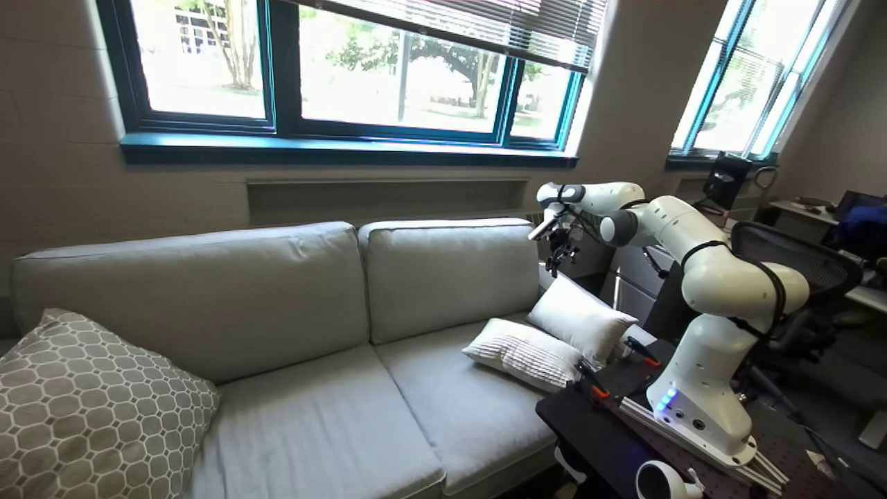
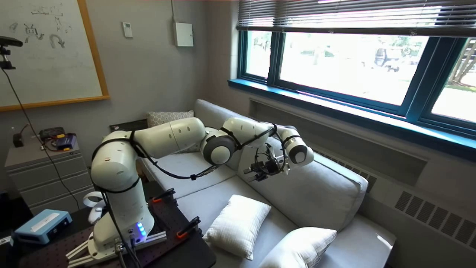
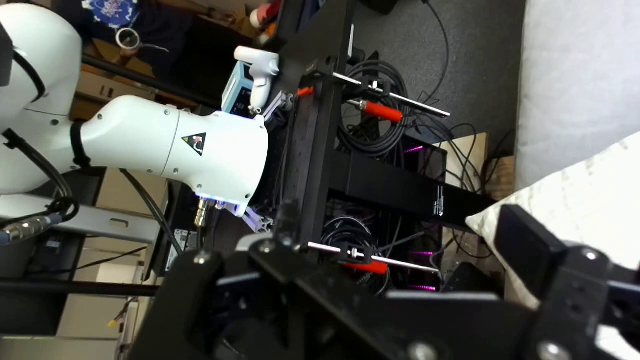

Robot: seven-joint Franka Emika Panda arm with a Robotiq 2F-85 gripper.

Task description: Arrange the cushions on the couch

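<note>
Two white cushions are at the robot's end of the light grey couch (image 1: 298, 423). One cushion (image 1: 530, 353) lies on the seat and also shows in an exterior view (image 2: 240, 225). The other cushion (image 1: 582, 319) leans tilted at the couch's arm and is cut off at the bottom edge in an exterior view (image 2: 303, 247). My gripper (image 1: 563, 262) is in the air above the cushions, near the back cushion, and also shows in an exterior view (image 2: 251, 175). In the wrist view its jaws (image 3: 405, 227) are wide apart with nothing between. A white cushion (image 3: 590, 210) is partly hidden behind one finger.
A larger beige lattice pillow (image 1: 104, 409) is at the couch's far end. The black robot table (image 1: 589, 423) with two red-handled clamps (image 3: 382, 111) stands against the couch front. Cables (image 3: 375, 135) lie below it. The window sill (image 2: 334, 108) runs behind the couch.
</note>
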